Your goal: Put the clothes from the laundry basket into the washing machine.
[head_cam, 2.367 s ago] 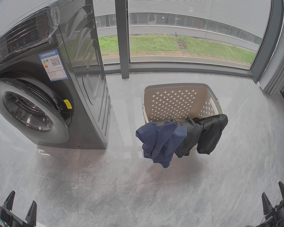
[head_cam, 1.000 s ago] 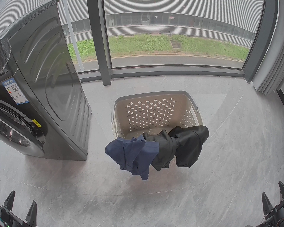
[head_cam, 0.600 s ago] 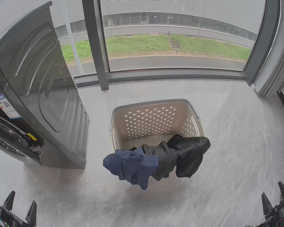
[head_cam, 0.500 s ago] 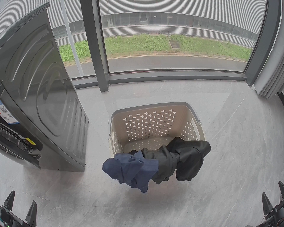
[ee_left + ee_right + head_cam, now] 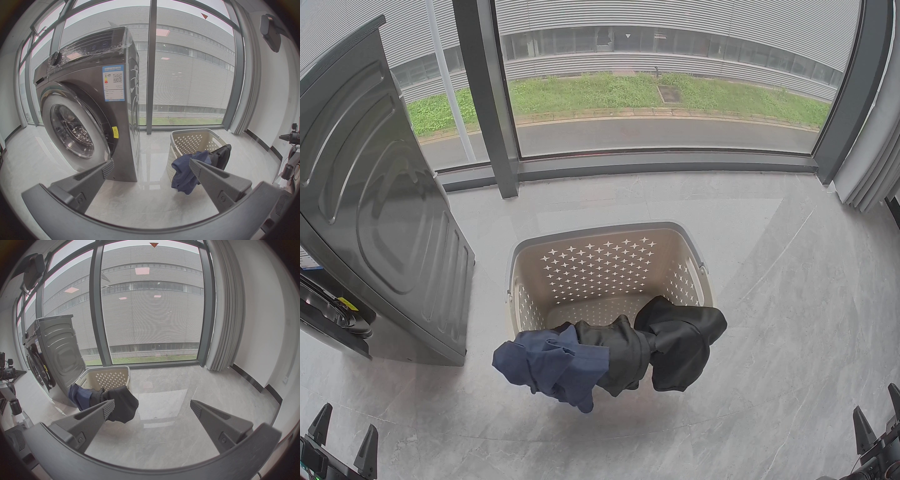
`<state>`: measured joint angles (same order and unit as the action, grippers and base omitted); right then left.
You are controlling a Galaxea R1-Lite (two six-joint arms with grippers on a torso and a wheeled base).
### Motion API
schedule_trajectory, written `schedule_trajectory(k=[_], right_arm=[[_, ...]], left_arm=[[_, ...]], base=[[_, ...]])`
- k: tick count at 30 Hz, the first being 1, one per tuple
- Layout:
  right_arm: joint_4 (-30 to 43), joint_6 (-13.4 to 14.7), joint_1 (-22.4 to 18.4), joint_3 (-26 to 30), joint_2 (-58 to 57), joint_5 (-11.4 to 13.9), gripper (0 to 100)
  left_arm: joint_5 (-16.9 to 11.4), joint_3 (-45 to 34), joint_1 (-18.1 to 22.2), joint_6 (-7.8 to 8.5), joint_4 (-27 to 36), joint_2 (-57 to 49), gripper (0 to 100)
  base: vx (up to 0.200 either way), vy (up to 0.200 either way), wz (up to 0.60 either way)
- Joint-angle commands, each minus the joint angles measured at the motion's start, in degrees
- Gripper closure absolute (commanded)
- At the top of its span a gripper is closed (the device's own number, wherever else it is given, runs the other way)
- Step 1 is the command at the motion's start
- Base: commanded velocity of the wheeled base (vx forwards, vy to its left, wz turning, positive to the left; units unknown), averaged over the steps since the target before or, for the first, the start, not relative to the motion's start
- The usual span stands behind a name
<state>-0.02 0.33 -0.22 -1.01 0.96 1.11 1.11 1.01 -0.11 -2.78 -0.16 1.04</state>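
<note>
Blue garment [image 5: 550, 369] + black garment [image 5: 675, 350] hang limp over near rim of laundry basket [image 5: 600, 229], beside washing machine [image 5: 381, 206]; prob. soft, light, so pinch a bunched fold; left end effector [image 5: 149, 164] & right end effector [image 5: 150, 402] spread, empty.

We find the basket [image 5: 600, 269] at centre frame in the head view, on the floor [image 5: 787, 300]. Clothes [image 5: 612, 356] hang over its lower rim, partly inside and partly outside. The washer [image 5: 375, 206] stands at the left edge, apart from the basket. The window [image 5: 650, 81] runs along the top, behind both.
</note>
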Motion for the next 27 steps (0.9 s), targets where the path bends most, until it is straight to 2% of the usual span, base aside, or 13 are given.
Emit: schedule_trajectory(k=[1, 4, 10, 19, 25, 27], right_arm=[[-0.1, 0.0, 0.0, 1.0, -1.0, 0.0, 0], [0.0, 0.0, 0.0, 1.0, -1.0, 0.0, 0], [-0.1, 0.0, 0.0, 1.0, -1.0, 0.0, 0], [-0.1, 0.0, 0.0, 1.0, -1.0, 0.0, 0], [0.0, 0.0, 0.0, 1.0, -1.0, 0.0, 0], [0.0, -0.1, 0.0, 1.0, -1.0, 0.0, 0]], left_arm=[[0.0, -0.9, 0.0, -0.03, 0.0, -0.6, 0], [0.0, -0.9, 0.0, -0.03, 0.0, -0.6, 0], [0.0, -0.9, -0.1, -0.03, 0.0, -0.6, 0], [0.0, -0.9, -0.1, -0.12, 0.0, -0.6, 0], [0.0, -0.9, -0.1, -0.21, 0.0, -0.6, 0], [0.0, -0.9, -0.1, -0.30, 0.0, -0.6, 0]], base=[[0.000, 0.000, 0.00], [0.000, 0.000, 0.00], [0.200, 0.000, 0.00], [0.000, 0.000, 0.00], [0.200, 0.000, 0.00], [0.000, 0.000, 0.00]])
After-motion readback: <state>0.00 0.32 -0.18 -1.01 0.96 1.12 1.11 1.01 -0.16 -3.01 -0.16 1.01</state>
